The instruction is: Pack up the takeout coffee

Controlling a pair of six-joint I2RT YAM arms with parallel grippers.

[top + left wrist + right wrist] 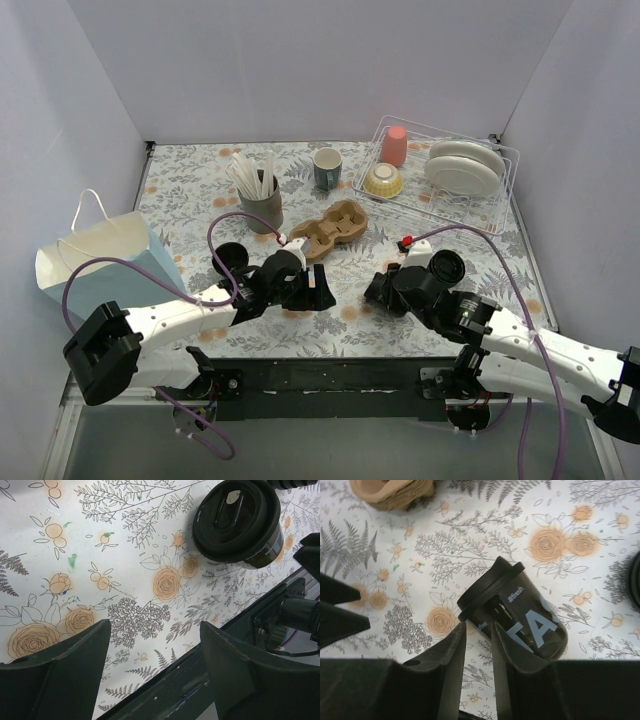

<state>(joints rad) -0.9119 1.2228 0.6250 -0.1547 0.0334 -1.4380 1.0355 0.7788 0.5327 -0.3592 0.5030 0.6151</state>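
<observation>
Step — we grasp the tipped black lidded disposable cup [530, 615], frame centre | right gripper [477, 630] jaws nearly together, empty — we should open wide, straddle its body | left gripper [155, 627] jaws spread, empty

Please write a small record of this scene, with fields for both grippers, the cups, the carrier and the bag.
left gripper: open, empty
right gripper: nearly shut, empty
fallen black lidded disposable cup: on its side, past right fingertips
standing black lidded cups: one by each arm
brown pulp cup carrier: pockets empty
pale paper bag: far left
</observation>
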